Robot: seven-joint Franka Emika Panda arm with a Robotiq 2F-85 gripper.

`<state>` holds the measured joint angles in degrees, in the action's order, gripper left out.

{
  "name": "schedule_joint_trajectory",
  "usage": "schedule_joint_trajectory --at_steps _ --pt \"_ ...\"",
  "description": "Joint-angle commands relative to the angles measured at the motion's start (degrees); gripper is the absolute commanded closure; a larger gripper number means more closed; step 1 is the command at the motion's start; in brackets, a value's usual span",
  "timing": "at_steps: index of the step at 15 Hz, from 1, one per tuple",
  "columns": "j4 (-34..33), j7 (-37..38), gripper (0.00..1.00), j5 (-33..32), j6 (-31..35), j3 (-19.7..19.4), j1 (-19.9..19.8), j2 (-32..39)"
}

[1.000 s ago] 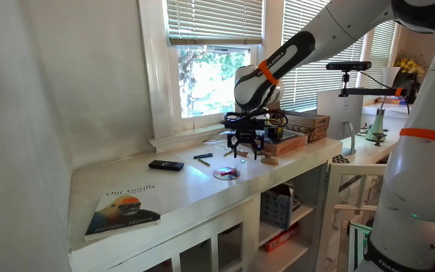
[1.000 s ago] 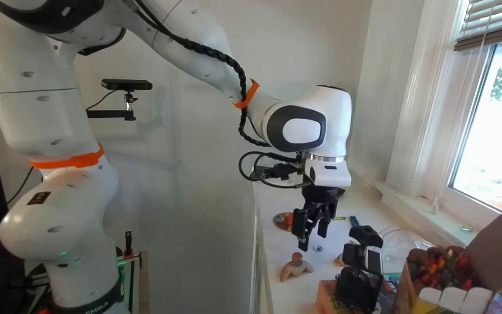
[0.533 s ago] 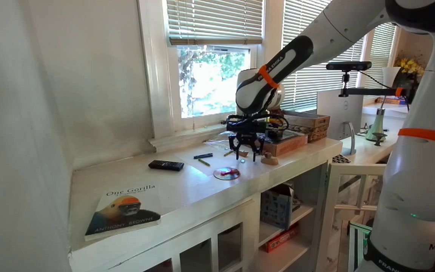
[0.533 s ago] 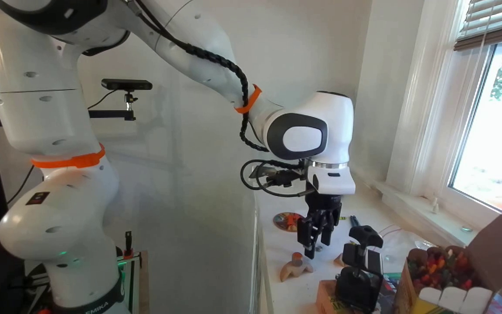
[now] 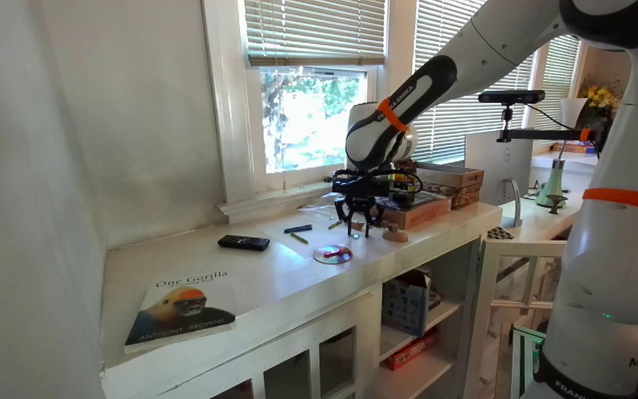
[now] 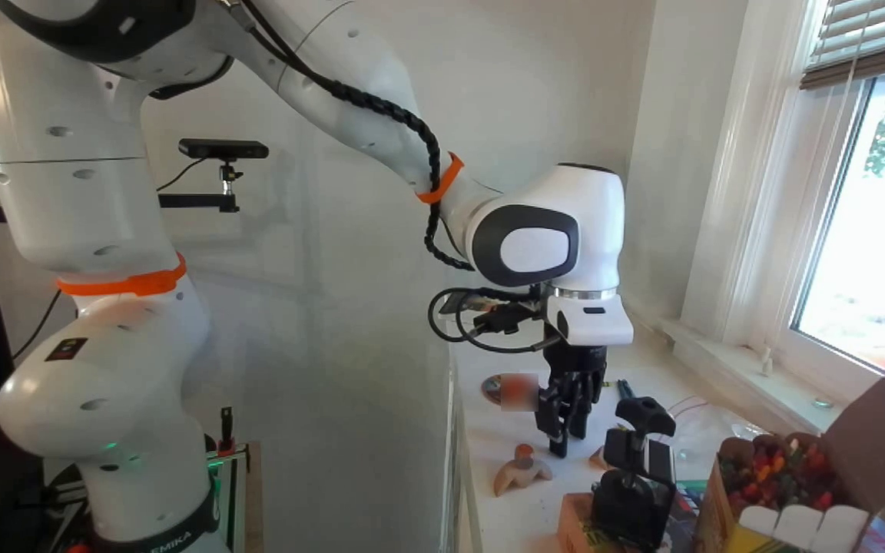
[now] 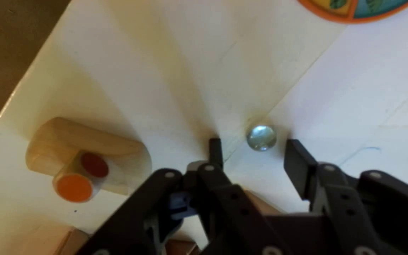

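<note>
A small clear glass marble-like piece (image 7: 261,138) lies on the white counter. It also shows in an exterior view (image 5: 355,236). My gripper (image 7: 253,141) points down, its fingers partly apart, one on each side of the glass piece. A gap shows between the piece and each finger, so nothing is held. In both exterior views the gripper (image 5: 358,235) (image 6: 568,445) is low over the counter; it hides the piece in one of them. A wooden figure with an orange spot (image 7: 90,159) stands beside the gripper, also in both exterior views (image 5: 395,233) (image 6: 521,470).
A colourful round disc (image 5: 332,254) lies near the counter's front edge. Yellow crayons (image 5: 299,238), a dark blue marker (image 5: 298,228), a remote (image 5: 243,243) and a book (image 5: 183,310) lie about. A black stand (image 6: 634,476) and an open box (image 6: 784,476) rise near the gripper.
My gripper has come down toward the counter around the glass piece. Its fingers have moved closer together. The objects on the counter have not moved.
</note>
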<state>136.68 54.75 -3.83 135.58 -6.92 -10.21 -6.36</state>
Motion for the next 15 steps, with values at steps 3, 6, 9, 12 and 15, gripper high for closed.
schedule_joint_trajectory --at_steps 3,6,9,12,15 --pt "0.2 -1.3 0.44 0.9 0.3 0.2 0.3 -0.1" --pt "0.4 -1.4 0.45 0.9 0.0 0.5 0.5 -0.3" --pt "0.3 -1.4 0.58 0.8 -0.1 0.7 0.7 -0.2" --pt "0.3 -1.5 0.63 0.6 0.0 0.7 0.5 -0.1" --pt "0.4 -1.6 0.90 0.6 0.2 0.5 0.3 0.2"
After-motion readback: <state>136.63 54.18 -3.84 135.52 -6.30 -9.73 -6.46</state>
